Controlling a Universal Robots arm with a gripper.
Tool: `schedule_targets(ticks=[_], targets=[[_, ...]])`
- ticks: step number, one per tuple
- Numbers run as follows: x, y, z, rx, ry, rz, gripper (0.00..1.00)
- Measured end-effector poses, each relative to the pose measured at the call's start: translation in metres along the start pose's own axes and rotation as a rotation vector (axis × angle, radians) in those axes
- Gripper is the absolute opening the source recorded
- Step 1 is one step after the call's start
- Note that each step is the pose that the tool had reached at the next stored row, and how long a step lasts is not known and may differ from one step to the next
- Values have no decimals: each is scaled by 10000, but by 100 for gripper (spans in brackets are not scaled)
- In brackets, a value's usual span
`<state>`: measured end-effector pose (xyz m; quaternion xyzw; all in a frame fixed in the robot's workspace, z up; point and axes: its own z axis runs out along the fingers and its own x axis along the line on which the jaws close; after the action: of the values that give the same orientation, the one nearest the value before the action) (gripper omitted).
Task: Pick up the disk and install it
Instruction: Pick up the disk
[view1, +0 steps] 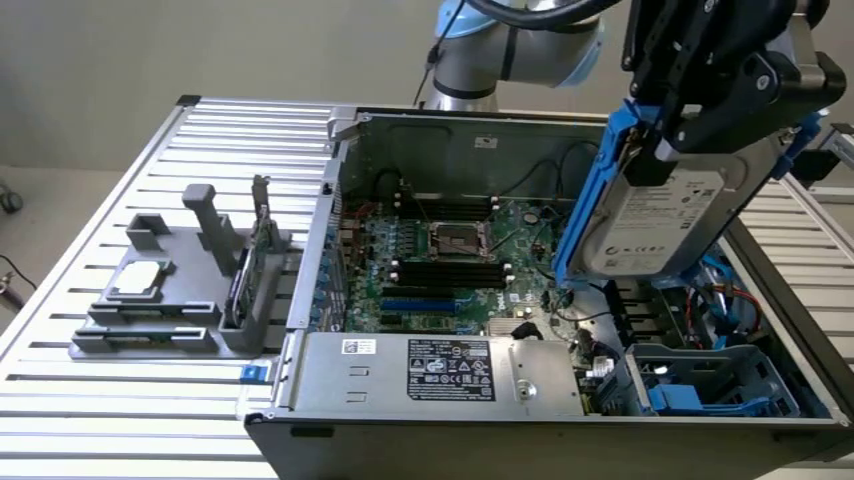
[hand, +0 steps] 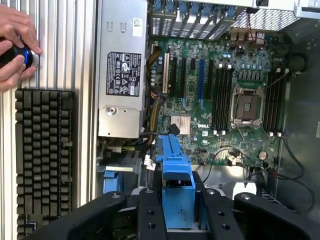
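The disk (view1: 667, 215), a silver-grey hard drive with a white label in blue carrier rails, hangs tilted above the exterior view's right side of the open computer case (view1: 467, 130). My gripper (view1: 674, 150) is shut on its upper end. In the wrist view the blue carrier rail (hand: 175, 165) sticks out between my black fingers (hand: 150, 215), with my gripper (hand: 178, 212) closed on it above the motherboard (hand: 220, 100). Below the disk, in the case's near corner on the exterior view's right, sits a blue drive bay (view1: 694, 385).
A grey fixture (view1: 160, 320) on the slatted table at the exterior view's left holds a square silver processor chip and an upright card (view1: 254, 260). The power supply (view1: 427, 370) lies along the case's near edge. A person's hands (hand: 15, 45) rest on a knob by a black keyboard (hand: 42, 155).
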<state>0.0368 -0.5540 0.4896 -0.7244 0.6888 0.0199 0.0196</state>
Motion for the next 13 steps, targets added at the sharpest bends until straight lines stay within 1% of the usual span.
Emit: schedule_targets(ticks=[13], targets=[[378,-46,-22,0,0,0,33]])
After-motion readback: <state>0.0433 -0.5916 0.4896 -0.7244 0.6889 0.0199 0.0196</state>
